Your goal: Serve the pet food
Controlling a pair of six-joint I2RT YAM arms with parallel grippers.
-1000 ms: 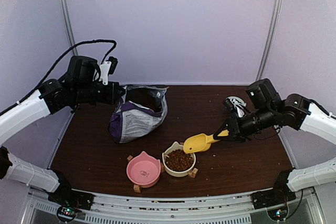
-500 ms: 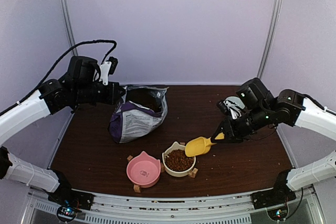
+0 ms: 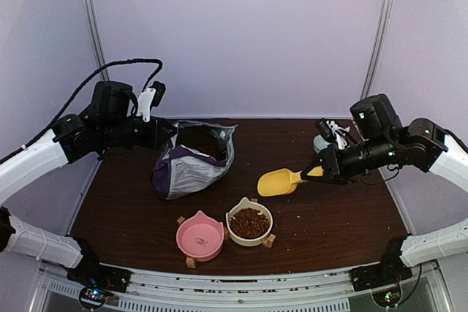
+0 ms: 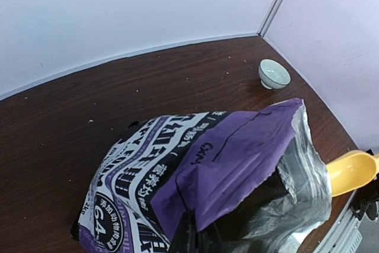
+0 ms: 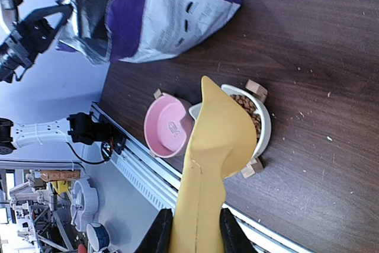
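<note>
The pet food (image 3: 249, 222) is a heap of brown kibble in a white bowl (image 5: 265, 124) near the table's front, next to an empty pink bowl (image 3: 199, 236). My right gripper (image 3: 322, 172) is shut on the handle of a yellow scoop (image 3: 279, 181), held in the air behind and right of the white bowl. No kibble shows in the scoop. The right wrist view has the scoop (image 5: 218, 140) hanging over the white bowl's rim. My left gripper (image 3: 167, 128) is shut on the top edge of the purple food bag (image 3: 191, 160), whose mouth stands open. That grip (image 4: 198, 229) sits at the bag's purple flap (image 4: 237, 158).
A small pale cup (image 4: 274, 73) stands at the back right of the table, close behind my right arm. Both bowls rest on small wooden feet (image 5: 256, 90). The table's front rail (image 3: 241, 283) runs just below the bowls.
My right gripper has lifted the scoop up and back to the right, off the white bowl's rim. The left arm and the bag have barely moved.
</note>
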